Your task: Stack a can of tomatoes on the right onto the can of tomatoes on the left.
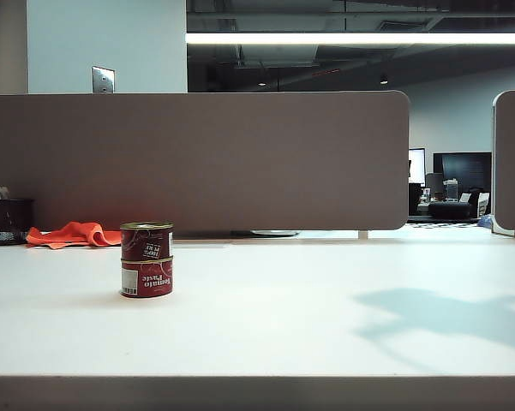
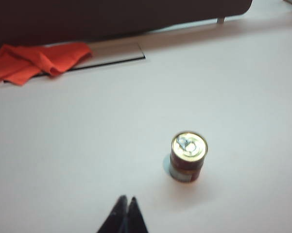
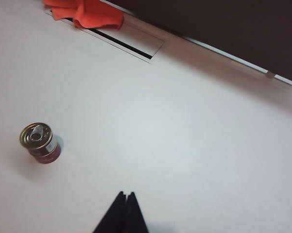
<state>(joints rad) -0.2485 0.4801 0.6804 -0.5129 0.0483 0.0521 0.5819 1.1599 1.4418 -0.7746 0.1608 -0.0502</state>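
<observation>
Two red tomato cans stand stacked on the white table at the left; the upper can [image 1: 146, 241] sits squarely on the lower can [image 1: 146, 277]. From above, the stack shows its gold pull-tab lid in the left wrist view [image 2: 188, 156] and in the right wrist view [image 3: 39, 142]. My left gripper [image 2: 127, 198] is shut and empty, hanging above bare table well apart from the stack. Equally shut with nothing in it, my right gripper [image 3: 126, 193] is high over the table, away from the cans. Neither arm appears in the exterior view, only a shadow at the right.
An orange cloth [image 1: 73, 234] lies at the back left beside a black mesh pen cup [image 1: 9, 222]. A grey partition [image 1: 197, 158] closes the table's far side, with a cable slot [image 2: 111, 54] in front of it.
</observation>
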